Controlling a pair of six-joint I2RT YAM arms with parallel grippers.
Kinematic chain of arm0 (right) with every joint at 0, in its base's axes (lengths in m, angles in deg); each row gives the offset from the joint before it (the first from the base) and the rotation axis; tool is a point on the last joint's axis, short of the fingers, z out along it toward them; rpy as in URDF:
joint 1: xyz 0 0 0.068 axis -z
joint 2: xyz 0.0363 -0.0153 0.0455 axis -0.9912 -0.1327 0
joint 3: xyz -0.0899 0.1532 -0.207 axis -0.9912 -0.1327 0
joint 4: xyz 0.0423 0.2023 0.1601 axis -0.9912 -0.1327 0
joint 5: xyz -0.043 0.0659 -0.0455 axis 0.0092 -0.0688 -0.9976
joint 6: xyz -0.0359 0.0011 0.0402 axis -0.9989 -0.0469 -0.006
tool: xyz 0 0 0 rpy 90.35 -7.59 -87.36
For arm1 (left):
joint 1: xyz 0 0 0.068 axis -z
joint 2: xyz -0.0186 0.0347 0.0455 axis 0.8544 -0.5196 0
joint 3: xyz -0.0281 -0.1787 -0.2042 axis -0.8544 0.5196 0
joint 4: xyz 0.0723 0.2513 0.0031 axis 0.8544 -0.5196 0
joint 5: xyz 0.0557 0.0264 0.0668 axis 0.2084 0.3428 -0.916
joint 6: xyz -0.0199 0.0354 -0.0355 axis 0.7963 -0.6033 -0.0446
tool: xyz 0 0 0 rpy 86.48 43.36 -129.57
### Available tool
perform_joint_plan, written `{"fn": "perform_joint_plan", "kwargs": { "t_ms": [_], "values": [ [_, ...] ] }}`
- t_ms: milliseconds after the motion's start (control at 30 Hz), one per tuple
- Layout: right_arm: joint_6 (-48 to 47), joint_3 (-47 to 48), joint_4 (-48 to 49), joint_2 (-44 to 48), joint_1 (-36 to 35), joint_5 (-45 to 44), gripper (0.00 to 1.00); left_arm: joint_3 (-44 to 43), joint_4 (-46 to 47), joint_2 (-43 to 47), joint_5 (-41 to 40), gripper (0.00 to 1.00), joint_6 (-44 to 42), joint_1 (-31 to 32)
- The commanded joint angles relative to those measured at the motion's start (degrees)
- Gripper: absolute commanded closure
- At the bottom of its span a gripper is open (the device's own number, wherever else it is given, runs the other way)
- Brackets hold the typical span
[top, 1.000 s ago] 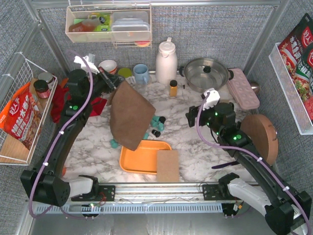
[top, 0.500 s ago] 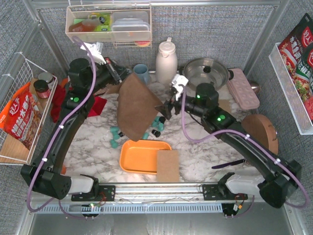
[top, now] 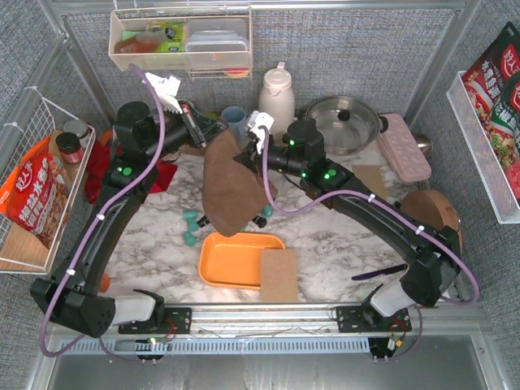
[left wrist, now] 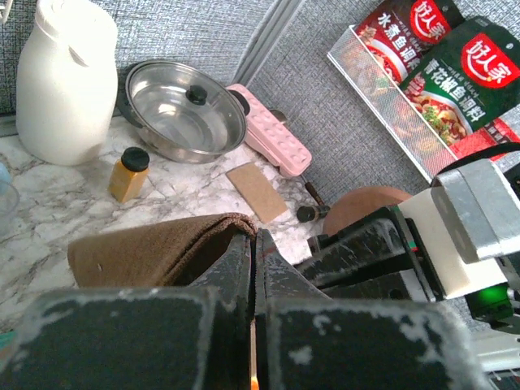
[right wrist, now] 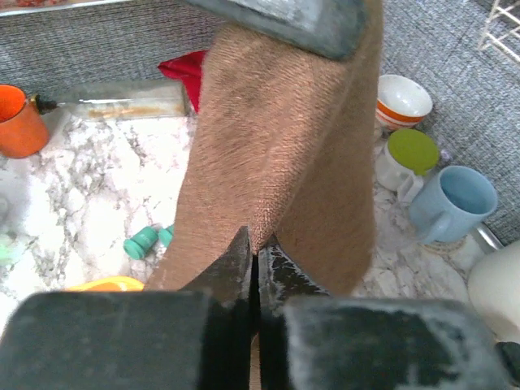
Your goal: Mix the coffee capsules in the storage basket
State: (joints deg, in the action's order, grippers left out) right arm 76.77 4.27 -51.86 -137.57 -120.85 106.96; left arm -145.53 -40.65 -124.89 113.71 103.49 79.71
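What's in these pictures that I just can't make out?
Capsules: top view, the hanging cloth hides some; count unclear.
Basket: top view, cardboard covers one corner; right wrist view, only a sliver shows.
Left wrist view: only a sliver of each is in frame.

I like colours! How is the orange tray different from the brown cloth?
The orange tray lies flat on the table; the brown cloth hangs in the air. The tray is bright, the cloth dull. The left hand and right hand pinch the cloth, not the tray.
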Motion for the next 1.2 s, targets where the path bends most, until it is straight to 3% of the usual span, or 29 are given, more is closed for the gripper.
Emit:
{"fn": "perform_joint_plan", "kwargs": {
  "t_ms": [0,67,100,233,300,467,667,967,1167],
  "values": [
    [-0.68,0.89,-0.44,0.35,-1.02,-1.59,1.00,1.34,2.22,1.32,0.44,1.00,-2.15,0.16],
    [-0.39,0.09,-0.60,1.22,-1.07,-3.32,1.00,2.35,1.47,2.10,-1.12,0.99,-3.25,0.16],
    [-0.04,-0.35,-0.52,1.76,-1.08,-4.65,1.00,3.07,0.94,2.46,-1.88,0.90,-4.07,0.17],
    [1.77,-0.34,-2.20,4.55,-1.07,-13.81,1.00,4.53,-2.83,4.65,-6.57,0.25,-7.78,0.16],
    [2.04,0.65,-4.62,6.08,-1.09,-20.99,1.00,5.66,-4.96,6.39,-9.86,0.03,-9.44,0.12],
    [-1.02,-0.32,-6.19,10.56,0.25,-40.96,1.00,10.17,-10.69,12.61,-18.06,0.01,-11.78,0.15],
    [-6.97,-2.72,-5.20,13.13,6.68,-53.12,1.00,14.56,-17.41,19.72,-24.85,0.01,-13.59,0.14],
    [-0.07,-1.46,0.24,3.33,22.35,-46.19,1.00,20.30,-16.92,27.63,-27.18,0.01,-14.71,0.08],
    [4.25,10.46,-0.96,-11.01,27.34,-43.31,1.00,24.90,-15.12,30.03,-27.27,0.01,-12.87,0.09]
  ]
}}
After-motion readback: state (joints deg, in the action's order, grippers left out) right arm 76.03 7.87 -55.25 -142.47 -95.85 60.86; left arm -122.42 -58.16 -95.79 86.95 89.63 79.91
